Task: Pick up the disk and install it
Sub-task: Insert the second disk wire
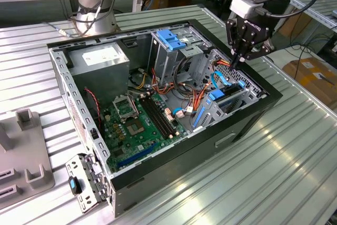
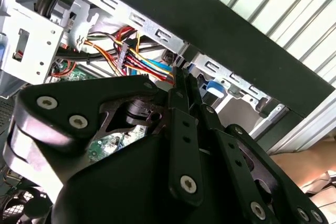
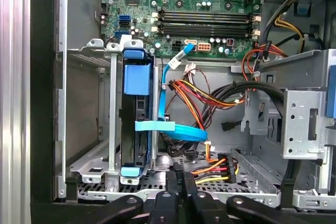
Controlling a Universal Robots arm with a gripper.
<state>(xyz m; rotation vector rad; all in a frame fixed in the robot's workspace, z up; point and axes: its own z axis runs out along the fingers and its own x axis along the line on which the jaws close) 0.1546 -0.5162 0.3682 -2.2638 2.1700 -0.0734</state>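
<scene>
Sitting on edge in the drive bay of the open computer case (image 1: 253, 117), the disk (image 3: 137, 124), blue frame outward, beside the blue cable (image 3: 173, 129). Hovering just above that corner, gripper (image 1: 235, 62), fingers pressed together, holding nothing. Likely rigid, fairly heavy, shock-sensitive; gripping best across the blue frame edges

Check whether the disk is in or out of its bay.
In. The disk stands on edge between the grey bay rails inside the case; the end effector hovers nearby, holding nothing.
</scene>
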